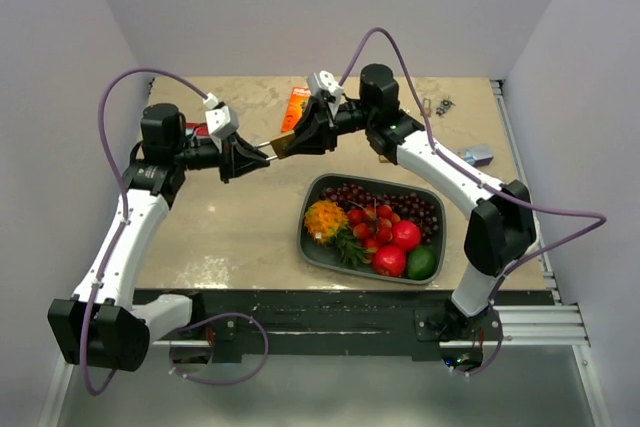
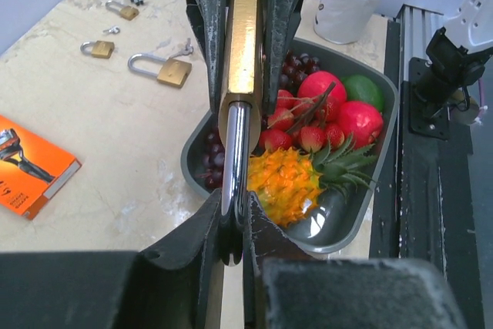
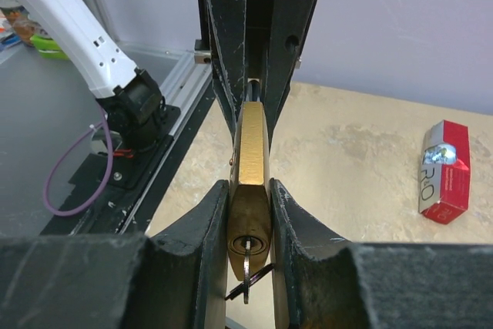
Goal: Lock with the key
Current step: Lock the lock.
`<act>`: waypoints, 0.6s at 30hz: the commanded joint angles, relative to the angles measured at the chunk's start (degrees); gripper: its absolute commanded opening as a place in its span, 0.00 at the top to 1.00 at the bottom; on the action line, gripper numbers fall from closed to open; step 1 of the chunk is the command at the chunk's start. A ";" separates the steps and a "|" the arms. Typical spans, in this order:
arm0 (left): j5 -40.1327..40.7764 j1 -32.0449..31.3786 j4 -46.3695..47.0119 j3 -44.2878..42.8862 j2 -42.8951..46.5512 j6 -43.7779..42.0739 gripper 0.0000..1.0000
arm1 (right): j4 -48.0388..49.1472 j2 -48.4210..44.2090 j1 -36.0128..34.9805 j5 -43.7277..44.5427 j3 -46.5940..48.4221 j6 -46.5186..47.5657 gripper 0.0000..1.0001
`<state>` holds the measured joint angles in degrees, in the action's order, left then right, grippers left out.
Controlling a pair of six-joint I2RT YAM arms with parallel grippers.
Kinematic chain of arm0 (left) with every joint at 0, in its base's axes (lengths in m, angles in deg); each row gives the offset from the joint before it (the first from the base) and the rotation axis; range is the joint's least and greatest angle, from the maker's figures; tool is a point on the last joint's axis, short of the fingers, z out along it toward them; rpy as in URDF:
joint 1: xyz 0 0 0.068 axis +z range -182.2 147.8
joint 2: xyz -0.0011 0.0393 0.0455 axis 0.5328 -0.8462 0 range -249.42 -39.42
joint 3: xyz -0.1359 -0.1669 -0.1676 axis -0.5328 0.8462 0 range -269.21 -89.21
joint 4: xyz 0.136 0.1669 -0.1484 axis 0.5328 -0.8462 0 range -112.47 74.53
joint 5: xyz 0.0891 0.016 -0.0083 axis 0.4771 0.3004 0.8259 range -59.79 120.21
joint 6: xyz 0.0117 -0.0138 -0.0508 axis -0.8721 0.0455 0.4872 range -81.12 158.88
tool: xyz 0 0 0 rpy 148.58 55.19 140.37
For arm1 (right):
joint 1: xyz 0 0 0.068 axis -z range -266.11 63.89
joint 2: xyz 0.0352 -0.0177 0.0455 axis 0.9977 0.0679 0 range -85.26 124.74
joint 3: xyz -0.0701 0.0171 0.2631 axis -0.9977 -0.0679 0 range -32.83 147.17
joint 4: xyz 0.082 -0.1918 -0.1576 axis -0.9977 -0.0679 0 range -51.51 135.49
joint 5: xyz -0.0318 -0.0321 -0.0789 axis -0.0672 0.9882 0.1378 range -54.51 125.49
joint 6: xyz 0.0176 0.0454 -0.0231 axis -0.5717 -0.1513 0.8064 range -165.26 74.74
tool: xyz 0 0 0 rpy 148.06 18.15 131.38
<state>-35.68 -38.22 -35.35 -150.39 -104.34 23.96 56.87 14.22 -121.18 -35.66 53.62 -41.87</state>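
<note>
- Padlock (image 3: 250, 159), brass-bodied and rectangular, is held in the air between both arms over the beige table (image 1: 220, 227).
- Right gripper (image 3: 250, 217) pinches its flat brass sides. A small silver key (image 3: 246, 275) sits in the keyhole, facing that wrist camera.
- Left gripper (image 2: 231, 221) is clamped tight on the chrome shackle (image 2: 235, 144).
- A grey tray of fruit (image 1: 330, 257) is nearby.
</note>
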 commanded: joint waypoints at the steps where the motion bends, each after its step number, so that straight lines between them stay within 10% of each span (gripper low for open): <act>1: -5.13 -7.95 24.70 -0.95 -1.43 10.51 1.00 | 8.57 2.73 -9.75 -7.77 3.46 -2.96 1.00; 18: -1.44 -9.18 34.11 -4.38 -1.70 18.61 1.00 | -0.37 6.60 -10.11 -9.79 4.25 -2.97 1.00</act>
<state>-36.44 -41.13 -19.79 -149.28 -105.94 35.57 63.80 15.89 -120.79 -38.06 58.39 -49.73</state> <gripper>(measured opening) 0.149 0.245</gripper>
